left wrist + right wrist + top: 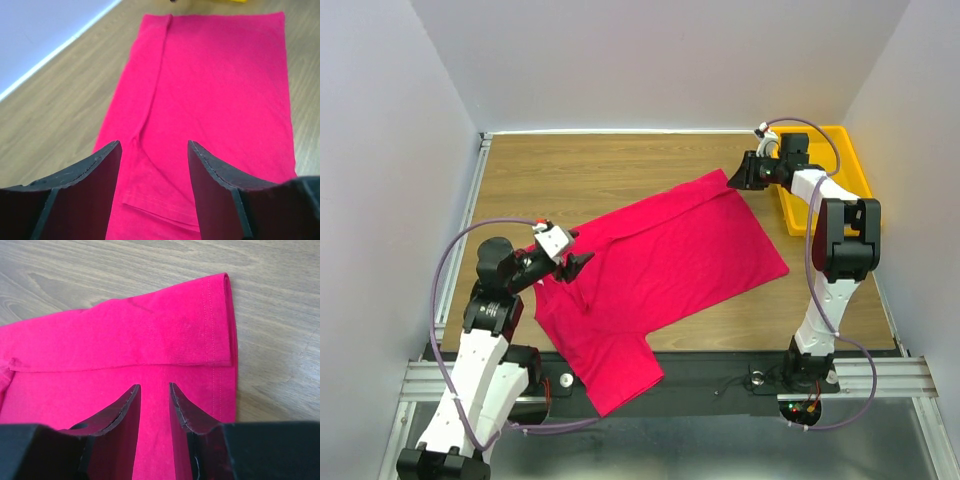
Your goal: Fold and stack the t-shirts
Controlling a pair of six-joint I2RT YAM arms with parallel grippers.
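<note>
Across the middle of the wooden tabletop point(570, 175) the crimson-pink t-shirt point(670, 265) lay flat on a diagonal, running from the near left toward the far right. Its far corner stopped just beside the yellow tray point(850, 165), which stood against the far right edge, apart from the cloth. At the near end one sleeve point(620, 385) hung over the tabletop's front edge onto the dark rail there. One long side of the shirt had been turned inward: the left wrist view showed the fold as a ridge running down the length of the cloth. The right wrist view showed the doubled flap point(125, 335) lying on the layer beneath, its stitched hem lined up with the hem below.

The left arm point(495, 300) reached in over the shirt's near left part. The left jaws stood well apart above the cloth, with nothing between them and no cloth pinched.

The right arm point(840, 240) stretched to the shirt's far corner. The right jaws pointed down over the cloth just short of the flap's edge. A narrow gap remained between them, flat pink fabric showed through it, and nothing was gripped.
</note>
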